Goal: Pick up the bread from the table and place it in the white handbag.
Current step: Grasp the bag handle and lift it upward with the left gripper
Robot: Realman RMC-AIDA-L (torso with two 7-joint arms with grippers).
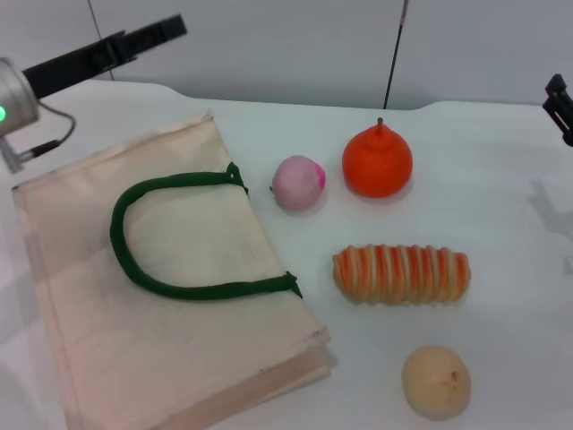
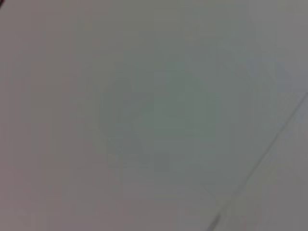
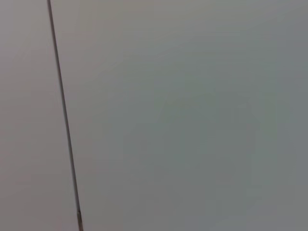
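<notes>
no readable text, label, brand, number or sign in any view, white handbag (image 1: 161, 296) plain and unprinted, bread (image 1: 401, 274) unmarked, both wrist views showing only blank grey surface with a thin dark line

White table (image 1: 501, 179): pink ball (image 1: 298, 182) just beside orange pear-shaped fruit (image 1: 377, 162) at the back, tan ball (image 1: 436, 382) near front edge.
</notes>
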